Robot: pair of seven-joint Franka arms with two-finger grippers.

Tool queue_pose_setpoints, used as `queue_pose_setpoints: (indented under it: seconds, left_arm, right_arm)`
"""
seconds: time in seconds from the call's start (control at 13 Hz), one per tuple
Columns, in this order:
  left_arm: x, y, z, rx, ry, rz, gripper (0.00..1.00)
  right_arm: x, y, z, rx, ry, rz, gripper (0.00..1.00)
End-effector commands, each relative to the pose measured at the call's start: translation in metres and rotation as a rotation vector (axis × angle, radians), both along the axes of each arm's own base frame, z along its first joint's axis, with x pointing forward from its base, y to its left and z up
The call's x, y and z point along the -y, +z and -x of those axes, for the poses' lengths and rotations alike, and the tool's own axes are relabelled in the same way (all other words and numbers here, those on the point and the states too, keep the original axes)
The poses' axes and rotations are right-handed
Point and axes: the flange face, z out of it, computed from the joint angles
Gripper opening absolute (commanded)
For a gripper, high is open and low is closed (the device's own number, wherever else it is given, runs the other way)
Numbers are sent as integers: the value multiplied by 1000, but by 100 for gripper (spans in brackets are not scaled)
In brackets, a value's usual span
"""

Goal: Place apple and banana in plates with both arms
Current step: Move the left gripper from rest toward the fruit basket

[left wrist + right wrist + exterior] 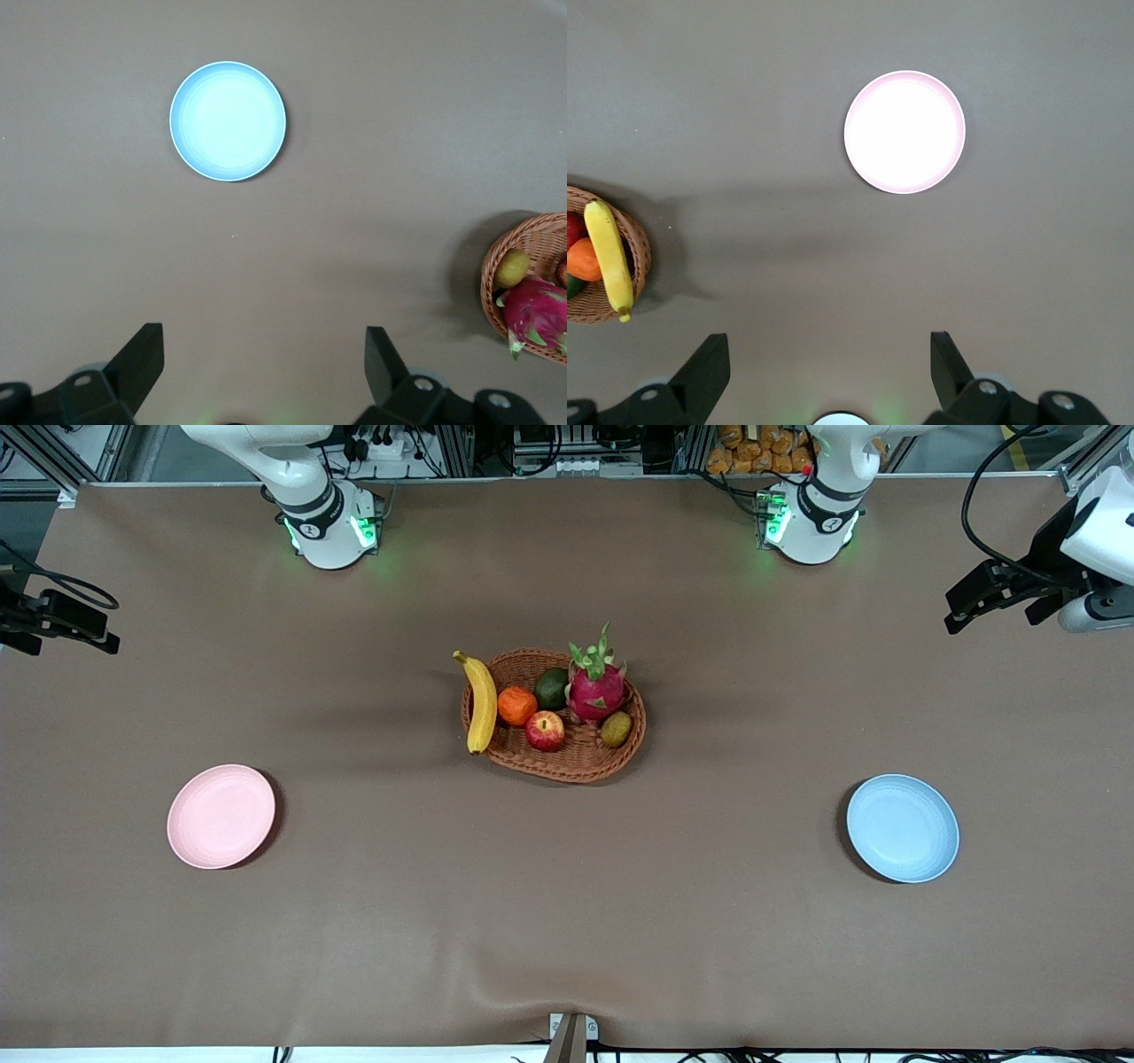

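Note:
The red apple (pixel 545 731) and the yellow banana (pixel 482 704) lie in a brown wicker basket (pixel 576 771) at the table's middle. The banana rests on the basket's rim toward the right arm's end. The pale pink plate (pixel 221 816) lies empty toward the right arm's end, the pale blue plate (pixel 902 828) empty toward the left arm's end. My left gripper (pixel 266 341) is open and empty, high over the table's left arm end (pixel 974 598). My right gripper (pixel 830 345) is open and empty, high over the right arm end (pixel 66 624). The right wrist view shows the pink plate (pixel 904 132) and banana (pixel 609 257); the left wrist view shows the blue plate (pixel 228 121).
The basket also holds an orange fruit (pixel 517 706), a dark green avocado (pixel 551 688), a pink dragon fruit (pixel 596 691) and a kiwi (pixel 616 729). The brown tabletop (pixel 567 912) spreads wide between the basket and each plate.

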Motion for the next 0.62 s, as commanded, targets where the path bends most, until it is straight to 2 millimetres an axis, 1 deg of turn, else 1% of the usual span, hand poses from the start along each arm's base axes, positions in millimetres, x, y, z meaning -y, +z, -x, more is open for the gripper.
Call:
queue_pose_setpoints:
  seconds: [0.0, 0.15, 0.23, 0.31, 0.38, 0.46, 0.54]
  left_arm:
    - [-2, 5, 1, 13, 0, 25, 100]
    - [-3, 4, -2, 10, 5, 23, 100]
    - [4, 5, -4, 13, -3, 23, 100]
    - [5, -2, -15, 2, -9, 30, 100]
    - [14, -9, -19, -11, -29, 31, 100]
    - [28, -17, -22, -25, -53, 36, 100]
    - [55, -31, -26, -50, -92, 40, 100]
  right_arm:
    - [6, 5, 3, 11, -26, 11, 100]
    - [9, 8, 2, 24, -29, 23, 100]
    - [9, 7, 2, 24, -29, 23, 100]
    - [9, 8, 2, 25, -29, 23, 100]
    - [10, 8, 2, 25, -41, 25, 100]
    - [9, 8, 2, 26, -67, 29, 100]
    - [9, 7, 1, 25, -75, 30, 100]
